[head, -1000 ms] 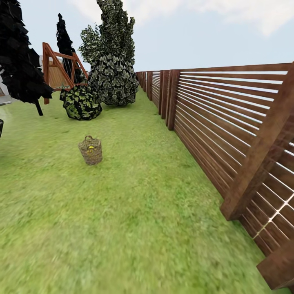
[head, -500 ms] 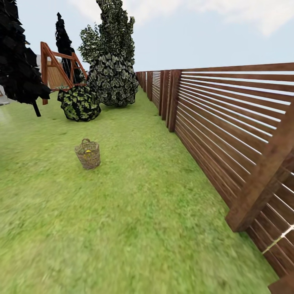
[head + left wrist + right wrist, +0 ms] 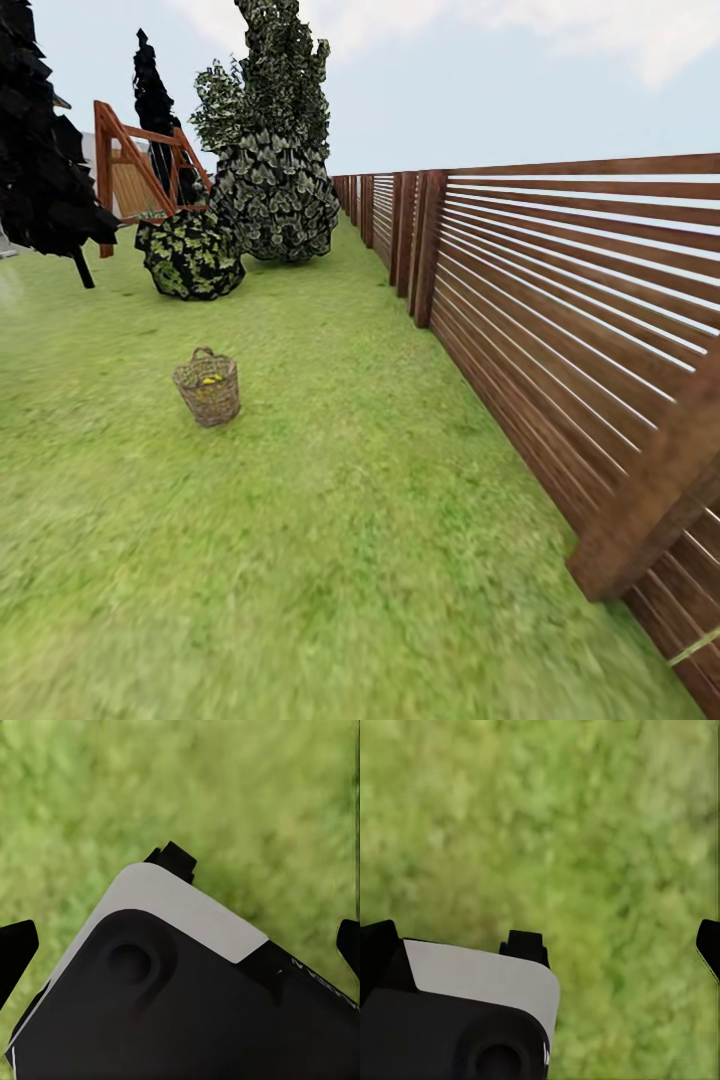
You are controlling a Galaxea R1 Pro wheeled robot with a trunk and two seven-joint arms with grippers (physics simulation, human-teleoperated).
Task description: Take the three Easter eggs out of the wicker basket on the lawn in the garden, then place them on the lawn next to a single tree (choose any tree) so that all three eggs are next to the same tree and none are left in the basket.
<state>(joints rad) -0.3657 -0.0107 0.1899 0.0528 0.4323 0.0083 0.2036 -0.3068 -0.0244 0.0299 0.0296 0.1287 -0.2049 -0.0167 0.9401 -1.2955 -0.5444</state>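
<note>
Standing on open lawn (image 3: pixel 350 520), wicker basket (image 3: pixel 208 388), fence (image 3: pixel 560 320) alongside, both arms' fingers spread, empty.

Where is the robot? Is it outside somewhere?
Yes, it looks like a garden or backyard: a wide green grass lawn, a long brown slatted wooden fence on one side, and leafy dark green trees beyond a round brown wicker basket.

open lawn (image 3: pixel 350 520) around basket (image 3: pixel 208 387), fence (image 3: pixel 580 330) along right
</note>
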